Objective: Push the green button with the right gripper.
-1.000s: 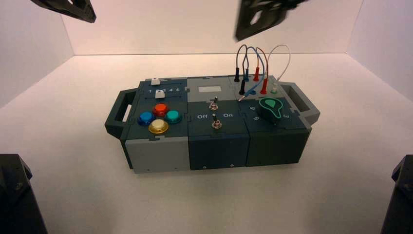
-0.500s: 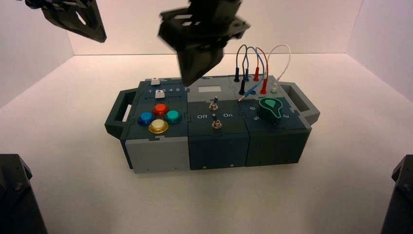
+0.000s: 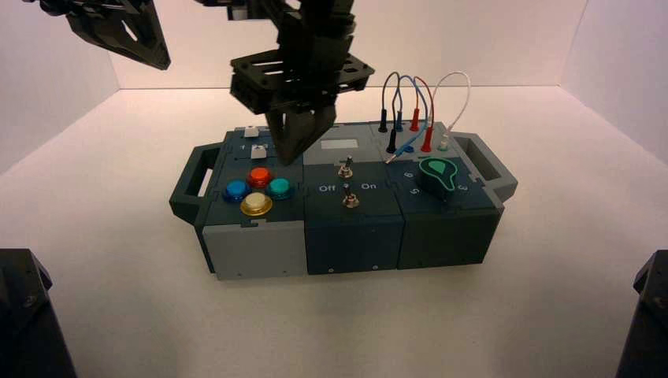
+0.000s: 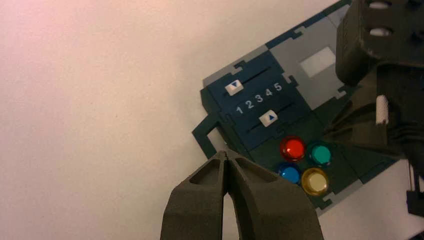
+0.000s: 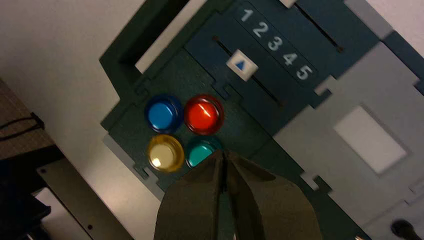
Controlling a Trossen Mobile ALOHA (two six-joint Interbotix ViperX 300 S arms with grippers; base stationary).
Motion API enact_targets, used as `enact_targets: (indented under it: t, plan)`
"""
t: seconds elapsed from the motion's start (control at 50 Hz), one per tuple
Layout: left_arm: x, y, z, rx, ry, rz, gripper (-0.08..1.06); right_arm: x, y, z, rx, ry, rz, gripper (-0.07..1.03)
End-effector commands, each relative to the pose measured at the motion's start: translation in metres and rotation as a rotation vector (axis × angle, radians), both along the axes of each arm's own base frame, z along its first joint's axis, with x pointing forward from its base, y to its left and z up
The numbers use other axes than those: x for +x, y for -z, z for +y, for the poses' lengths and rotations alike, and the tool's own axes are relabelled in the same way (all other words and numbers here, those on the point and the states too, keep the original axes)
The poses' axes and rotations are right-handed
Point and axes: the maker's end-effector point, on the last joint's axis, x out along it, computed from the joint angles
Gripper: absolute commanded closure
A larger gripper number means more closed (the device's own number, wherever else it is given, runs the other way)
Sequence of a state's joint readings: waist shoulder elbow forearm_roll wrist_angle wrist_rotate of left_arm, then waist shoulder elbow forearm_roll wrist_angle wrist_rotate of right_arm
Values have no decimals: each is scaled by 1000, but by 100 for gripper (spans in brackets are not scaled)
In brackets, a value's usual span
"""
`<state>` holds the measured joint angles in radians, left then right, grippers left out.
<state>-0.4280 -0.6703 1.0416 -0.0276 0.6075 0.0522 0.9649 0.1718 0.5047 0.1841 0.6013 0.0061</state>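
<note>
The green button (image 3: 280,187) sits at the right of a four-button cluster on the box's left part, beside the red (image 3: 259,176), blue (image 3: 235,190) and yellow (image 3: 256,204) buttons. My right gripper (image 3: 292,153) hangs over the box's back left, its shut wedge tip a little above and behind the cluster. In the right wrist view its tip (image 5: 223,154) lies at the edge of the green button (image 5: 200,152), covering part of it. My left gripper (image 4: 227,156) is shut, raised at the far left (image 3: 126,27), holding nothing.
The box (image 3: 252,248) carries two sliders with numbers 1 to 5 (image 5: 273,44), two toggle switches (image 3: 346,168) marked Off and On, a green-rimmed knob (image 3: 438,173) and looped wires (image 3: 413,102) at the back right. Handles stick out at both ends.
My right gripper has swung in from the upper right, moved left across the box and dropped lower, ending above the button cluster. The left gripper has come slightly into view.
</note>
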Motion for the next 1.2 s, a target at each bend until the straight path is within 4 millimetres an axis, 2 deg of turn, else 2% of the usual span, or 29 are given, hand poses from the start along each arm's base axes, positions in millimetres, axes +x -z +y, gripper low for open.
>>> enact_targets:
  t: [0.02,0.58,0.86,0.9,0.94,1.2]
  plan:
    - [8,-14,-3,-12,2,-38,100,-1,-10,12,34,1,0,98]
    - [7,-10,-2,-7,1,-25,100,-16,20,2,-33,27,93,98]
    - [6,-9,-3,-10,-1,-21,100,-14,0,3,-14,20,81,98]
    - [6,-9,-3,-13,-3,-21,100,-11,-17,-1,-2,34,78,98]
    - [6,-10,-3,-13,-3,-23,100,-9,-25,-3,6,40,74,98]
    - [6,-11,-3,-18,-4,-27,100,-9,-33,-2,25,53,68,98]
